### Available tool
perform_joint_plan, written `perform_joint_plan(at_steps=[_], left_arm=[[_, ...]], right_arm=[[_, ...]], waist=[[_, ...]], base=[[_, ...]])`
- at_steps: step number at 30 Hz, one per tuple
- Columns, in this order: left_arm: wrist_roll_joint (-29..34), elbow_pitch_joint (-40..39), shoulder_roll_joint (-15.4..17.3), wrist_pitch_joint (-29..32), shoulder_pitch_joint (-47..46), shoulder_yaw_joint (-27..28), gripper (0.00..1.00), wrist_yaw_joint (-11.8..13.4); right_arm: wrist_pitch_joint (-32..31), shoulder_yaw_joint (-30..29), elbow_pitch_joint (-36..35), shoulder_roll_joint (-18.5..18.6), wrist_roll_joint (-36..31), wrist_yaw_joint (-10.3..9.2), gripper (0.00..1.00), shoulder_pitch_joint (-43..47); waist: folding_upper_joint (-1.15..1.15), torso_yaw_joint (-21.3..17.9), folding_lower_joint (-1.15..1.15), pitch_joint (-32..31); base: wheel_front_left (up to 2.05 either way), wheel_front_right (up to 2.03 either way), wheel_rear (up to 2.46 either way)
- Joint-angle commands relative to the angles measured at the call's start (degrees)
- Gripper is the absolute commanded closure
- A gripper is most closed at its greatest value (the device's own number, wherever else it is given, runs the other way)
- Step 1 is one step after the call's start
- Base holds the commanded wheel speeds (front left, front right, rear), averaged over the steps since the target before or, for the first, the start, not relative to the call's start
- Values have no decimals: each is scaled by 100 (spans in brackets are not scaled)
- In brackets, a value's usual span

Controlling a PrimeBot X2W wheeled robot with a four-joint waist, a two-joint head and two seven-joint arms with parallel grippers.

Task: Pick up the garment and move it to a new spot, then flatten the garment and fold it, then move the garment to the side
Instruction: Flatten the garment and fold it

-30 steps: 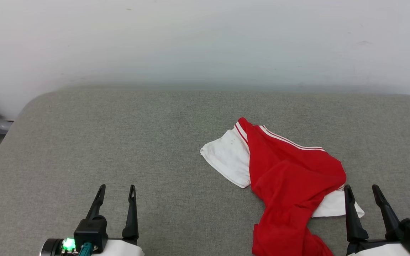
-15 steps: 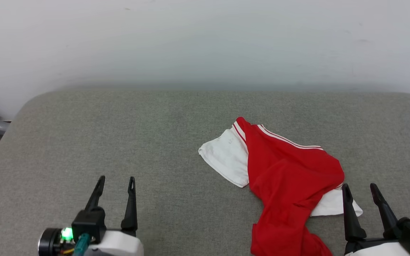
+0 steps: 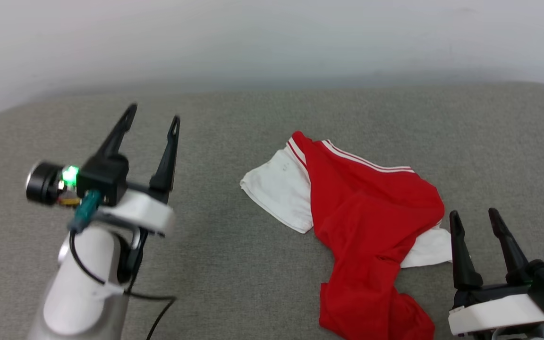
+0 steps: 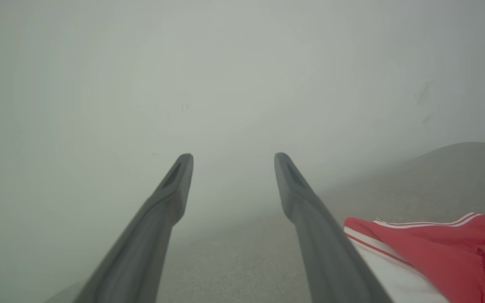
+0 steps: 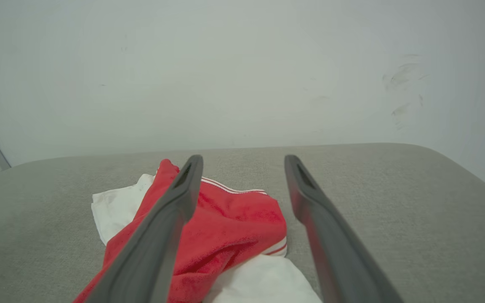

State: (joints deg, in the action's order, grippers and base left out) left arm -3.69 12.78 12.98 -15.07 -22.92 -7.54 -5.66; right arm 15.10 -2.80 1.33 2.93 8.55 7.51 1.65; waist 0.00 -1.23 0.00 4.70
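Observation:
The garment, red with white sleeves and striped trim, lies crumpled on the grey padded surface, right of centre in the head view. My left gripper is raised over the left part of the surface, well left of the shirt, open and empty. In the left wrist view the garment shows at the lower right, beside the open left gripper. My right gripper stands open at the lower right, just right of the shirt's white sleeve. The right wrist view has the garment ahead and left of the right gripper.
A pale wall runs along the far edge of the grey surface. Bare grey fabric lies between the left arm and the shirt, and behind the shirt up to the wall.
My left arm has risen and reached forward over the surface, jaws still open. The head camera has shifted, so the shirt sits a little left and higher. The right gripper stays by the shirt.

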Motion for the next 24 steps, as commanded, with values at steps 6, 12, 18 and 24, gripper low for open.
perform_joint_plan(at_steps=[6, 12, 18, 24], left_arm=[[-140, 675, 158, 138, -1248, -455, 0, -146], [-770, 1268, 316, 909, -2229, -1521, 0, -171], [-2069, 1693, 743, 2558, -3003, -2980, 0, -170], [-3482, 1759, 1219, 4218, -3535, -4204, 0, -171]], right_arm=[[10, 11, -99, -9, -33, -4, 0, -293], [10, 1, -134, -10, -28, -4, 0, -450], [10, 21, -148, -9, 11, -4, 0, -574], [10, 15, -172, -10, 61, -4, 0, -675]], waist=[[0, -248, 0, 493], [0, -339, 0, 737], [0, -479, 0, 933], [0, -635, 0, 1161]], base=[[0, 0, 0], [0, 0, 0], [0, 0, 0], [0, 0, 0]])
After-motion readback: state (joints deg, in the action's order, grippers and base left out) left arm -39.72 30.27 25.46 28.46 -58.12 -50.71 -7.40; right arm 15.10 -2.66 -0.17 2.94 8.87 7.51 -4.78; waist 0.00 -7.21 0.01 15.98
